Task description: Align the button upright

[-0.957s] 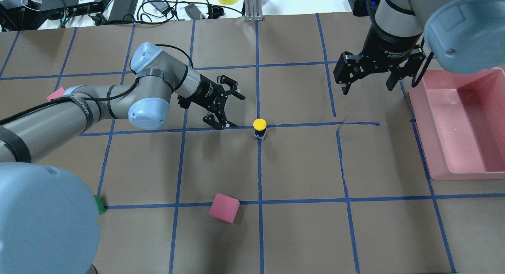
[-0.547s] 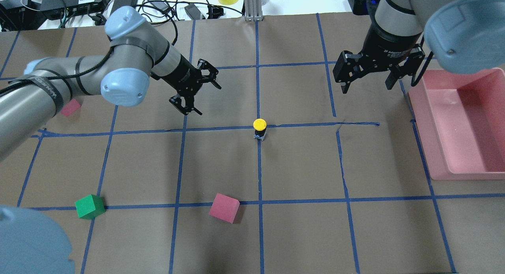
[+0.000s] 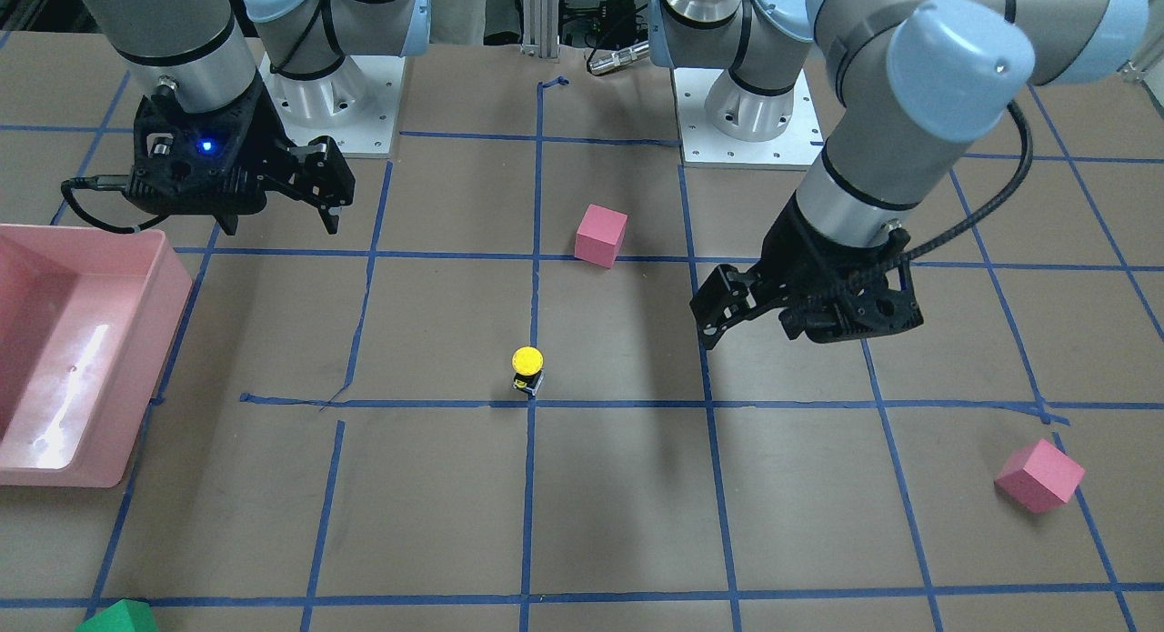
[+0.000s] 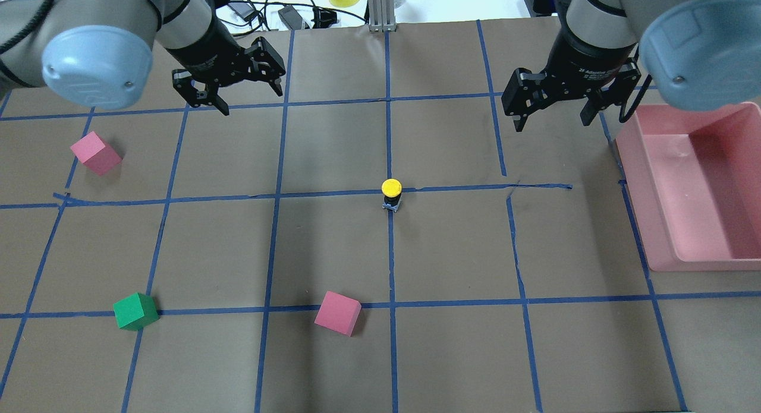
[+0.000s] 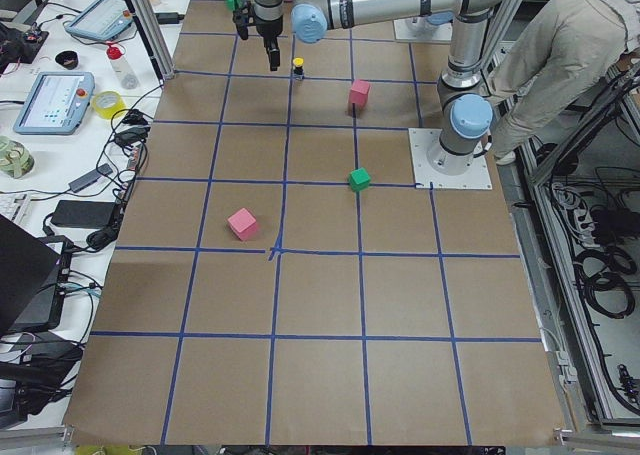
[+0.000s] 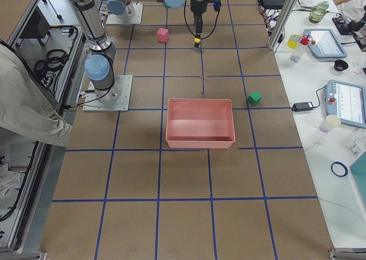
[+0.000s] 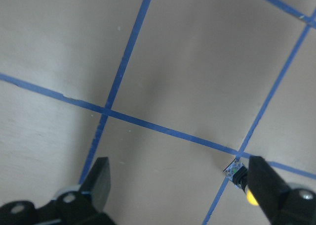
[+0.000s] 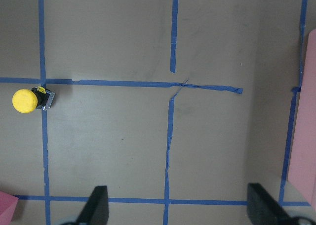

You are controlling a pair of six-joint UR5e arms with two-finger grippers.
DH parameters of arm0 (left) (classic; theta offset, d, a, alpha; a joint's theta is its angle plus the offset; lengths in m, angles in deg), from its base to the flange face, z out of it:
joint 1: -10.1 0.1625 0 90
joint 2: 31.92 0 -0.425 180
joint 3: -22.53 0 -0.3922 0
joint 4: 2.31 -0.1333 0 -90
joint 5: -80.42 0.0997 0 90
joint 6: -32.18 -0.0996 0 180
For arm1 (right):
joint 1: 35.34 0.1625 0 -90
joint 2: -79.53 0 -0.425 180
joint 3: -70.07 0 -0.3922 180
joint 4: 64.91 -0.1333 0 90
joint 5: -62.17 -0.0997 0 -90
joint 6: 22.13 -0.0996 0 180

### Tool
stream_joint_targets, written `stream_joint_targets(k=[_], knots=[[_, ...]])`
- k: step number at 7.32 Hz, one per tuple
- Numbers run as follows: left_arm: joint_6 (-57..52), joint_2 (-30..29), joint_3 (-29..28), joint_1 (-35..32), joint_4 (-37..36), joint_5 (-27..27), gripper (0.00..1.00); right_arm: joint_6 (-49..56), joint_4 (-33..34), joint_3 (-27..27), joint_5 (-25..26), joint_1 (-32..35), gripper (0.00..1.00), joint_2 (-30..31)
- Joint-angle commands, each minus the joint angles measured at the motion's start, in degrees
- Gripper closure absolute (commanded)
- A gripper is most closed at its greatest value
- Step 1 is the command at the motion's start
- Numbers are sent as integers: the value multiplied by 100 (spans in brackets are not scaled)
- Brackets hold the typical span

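The button stands upright on a blue tape crossing mid-table, yellow cap up, black body and whitish base below. It also shows in the front view, the right wrist view and, partly behind a finger, the left wrist view. My left gripper is open and empty, raised over the far left of the table, well away from the button. Its fingers frame the table and part of the button in the left wrist view. My right gripper is open and empty, raised at the far right beside the bin.
A pink bin sits at the right edge. Two pink cubes and a green cube lie on the left and near side. Cables and power bricks line the far edge.
My left arm has swung up and back from beside the button to the far left, its gripper staying open. The button has not moved. My right gripper has shifted slightly farther back.
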Motion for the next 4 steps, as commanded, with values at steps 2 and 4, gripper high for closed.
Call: stream_joint_targets(k=[2, 4], knots=[[-1096, 470, 42, 230, 421, 681, 0, -9, 30, 0, -24, 0, 0, 0], [-1291, 672, 34, 310, 675, 672, 0, 0, 30, 0, -25, 0, 0, 0]])
